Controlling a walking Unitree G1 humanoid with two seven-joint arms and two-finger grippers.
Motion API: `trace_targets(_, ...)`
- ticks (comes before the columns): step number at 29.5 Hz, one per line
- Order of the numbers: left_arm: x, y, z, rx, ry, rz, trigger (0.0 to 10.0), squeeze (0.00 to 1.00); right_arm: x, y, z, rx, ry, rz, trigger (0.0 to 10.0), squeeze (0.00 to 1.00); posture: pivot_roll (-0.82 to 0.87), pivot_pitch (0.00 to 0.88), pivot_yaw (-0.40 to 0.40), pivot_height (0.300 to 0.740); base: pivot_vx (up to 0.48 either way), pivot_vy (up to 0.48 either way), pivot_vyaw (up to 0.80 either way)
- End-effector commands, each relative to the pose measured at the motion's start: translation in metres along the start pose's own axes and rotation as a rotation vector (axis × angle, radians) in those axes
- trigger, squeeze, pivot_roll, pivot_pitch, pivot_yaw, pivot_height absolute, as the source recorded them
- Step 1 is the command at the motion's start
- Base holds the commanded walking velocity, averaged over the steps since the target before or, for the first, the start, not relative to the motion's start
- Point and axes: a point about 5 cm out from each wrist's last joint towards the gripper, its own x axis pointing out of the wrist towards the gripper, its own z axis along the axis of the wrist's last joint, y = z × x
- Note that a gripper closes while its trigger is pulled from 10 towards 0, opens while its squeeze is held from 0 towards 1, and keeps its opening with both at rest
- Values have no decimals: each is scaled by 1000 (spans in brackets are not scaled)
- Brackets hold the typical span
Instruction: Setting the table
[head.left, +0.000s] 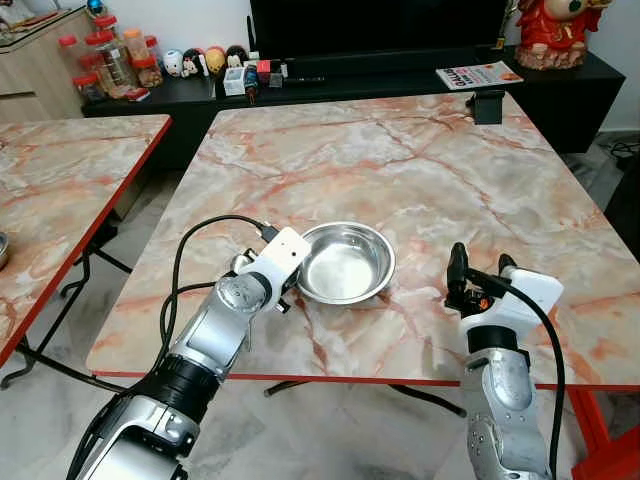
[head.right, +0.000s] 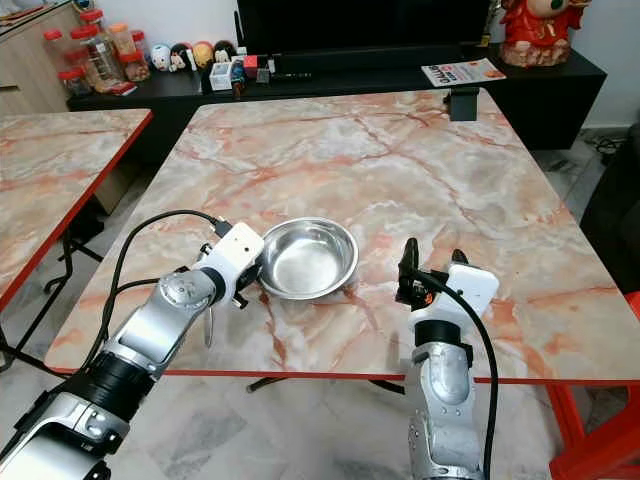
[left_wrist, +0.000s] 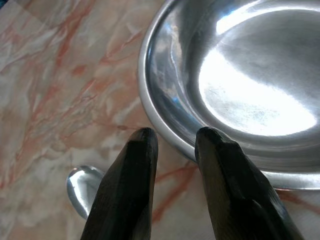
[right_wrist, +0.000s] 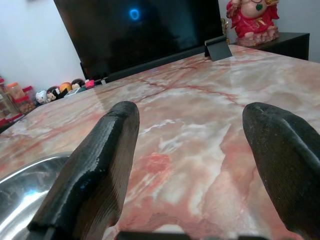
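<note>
A shiny steel bowl (head.left: 345, 262) sits empty on the marble table (head.left: 400, 160), near its front edge. My left gripper (left_wrist: 175, 135) points down at the table just outside the bowl's left rim. Its black fingers (left_wrist: 135, 170) are a little apart and hold nothing. A metal spoon (left_wrist: 82, 189) lies flat on the table beside those fingers, partly hidden by them. My right gripper (head.left: 481, 258) hovers over the table to the right of the bowl (right_wrist: 25, 195), wide open and empty.
A second marble table (head.left: 60, 190) stands to the left across a narrow gap. Behind are a black console (head.left: 330, 85) with jars, figurines and a magazine (head.left: 478, 74). A small black stand (head.left: 488, 105) sits at the table's far edge. A red frame (head.left: 610, 450) is at bottom right.
</note>
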Motion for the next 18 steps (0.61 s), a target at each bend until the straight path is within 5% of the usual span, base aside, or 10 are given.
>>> trace_targets(1,-4,5,-4,19,18,12,10000,0,2,2,-1,-1,5,4,10000,0,17,41,97,740,0,0,0)
trace_targets(18,-11,13,-5,38,13,47,10000,0,2,1,0,-3,3,2,10000,0,12,38,97,740,0,0,0)
